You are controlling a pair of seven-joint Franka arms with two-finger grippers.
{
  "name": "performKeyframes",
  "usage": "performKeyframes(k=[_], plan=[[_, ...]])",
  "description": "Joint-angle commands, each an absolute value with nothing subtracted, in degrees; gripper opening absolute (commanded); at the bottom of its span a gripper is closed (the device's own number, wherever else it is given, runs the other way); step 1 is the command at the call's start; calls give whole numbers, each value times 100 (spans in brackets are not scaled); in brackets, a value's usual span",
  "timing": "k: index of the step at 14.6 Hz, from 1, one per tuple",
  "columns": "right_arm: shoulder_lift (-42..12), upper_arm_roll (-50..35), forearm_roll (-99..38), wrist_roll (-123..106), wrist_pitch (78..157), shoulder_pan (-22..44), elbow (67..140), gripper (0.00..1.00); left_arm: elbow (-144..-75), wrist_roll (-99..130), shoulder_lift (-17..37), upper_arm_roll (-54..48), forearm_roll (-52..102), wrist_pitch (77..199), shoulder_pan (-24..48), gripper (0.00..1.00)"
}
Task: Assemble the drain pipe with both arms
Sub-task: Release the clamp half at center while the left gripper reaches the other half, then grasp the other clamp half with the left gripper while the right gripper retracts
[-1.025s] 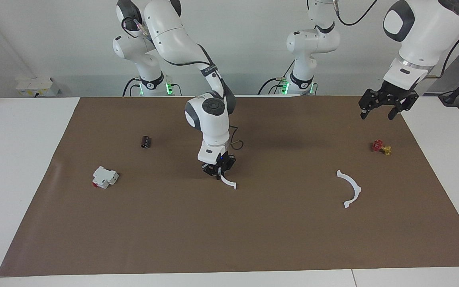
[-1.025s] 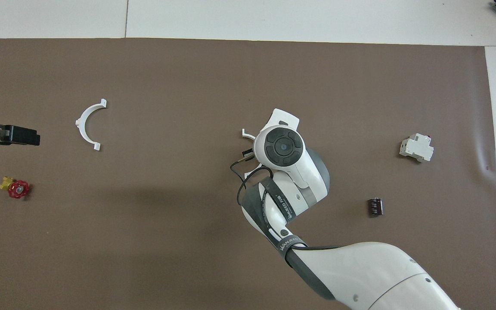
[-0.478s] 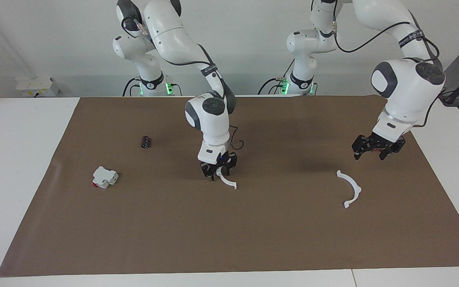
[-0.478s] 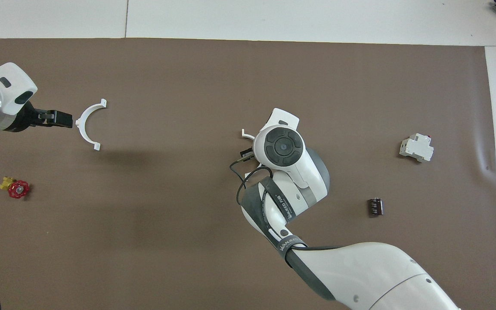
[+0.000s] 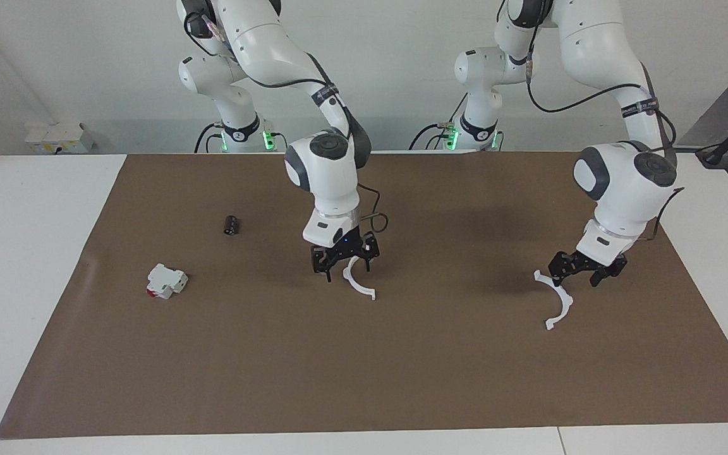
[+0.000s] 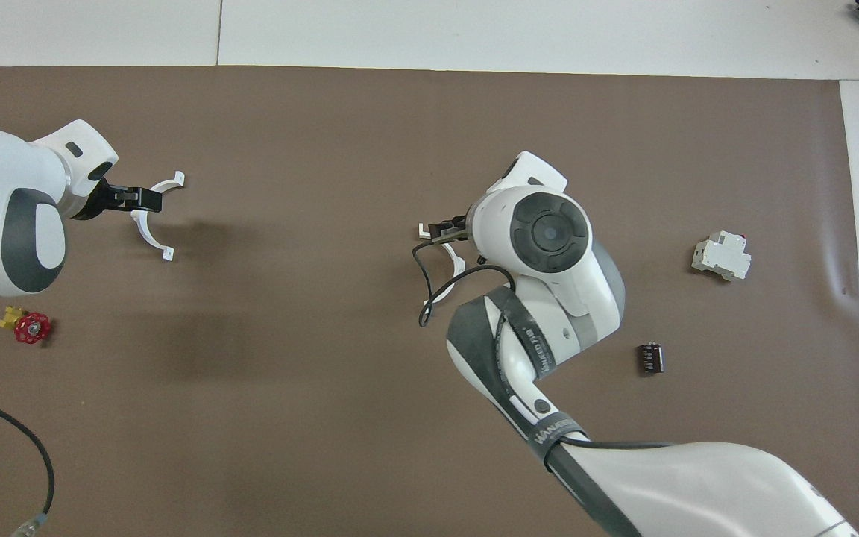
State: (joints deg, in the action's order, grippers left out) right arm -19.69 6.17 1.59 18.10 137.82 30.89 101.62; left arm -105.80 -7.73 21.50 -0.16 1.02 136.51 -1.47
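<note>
Facing view first. Two thin white plastic semicircular arcs make up the drain pipe. One arc lies under the right gripper on the middle of the brown mat, curving toward the left arm's end. The fingers are open above that arc. The other arc lies flat on the mat toward the left arm's end, its long axis running from nearer the robots to farther away, its hollow side facing the middle of the table. The left gripper is low over this arc's nearer end, fingers spread wide; whether they touch it cannot be told. A small black cylinder and a blocky white-and-red part sit well apart toward the right arm's end. Bare mat lies open between the two arcs.

Overhead view. The right gripper covers only a small part of the arc below it; both its ends and most of its curve show beside the right gripper. The lying arc is partly covered by the left gripper. A small red-and-yellow valve lies nearer the robots than that arc, close to the mat's edge.
</note>
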Motion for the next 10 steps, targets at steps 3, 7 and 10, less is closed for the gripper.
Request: performKeyframes(k=[3, 7, 10], plan=[[-1188, 580, 211, 1925, 13054, 2216, 10275, 100, -10547, -844, 2495, -70, 88, 14079, -237, 94], [-591, 606, 211, 1890, 12044, 1671, 10187, 100, -10547, -905, 2584, -79, 88, 14159, -316, 93], [-160, 615, 220, 1802, 10920, 1390, 9932, 100, -10556, -905, 2637, -88, 88, 14282, -316, 91]])
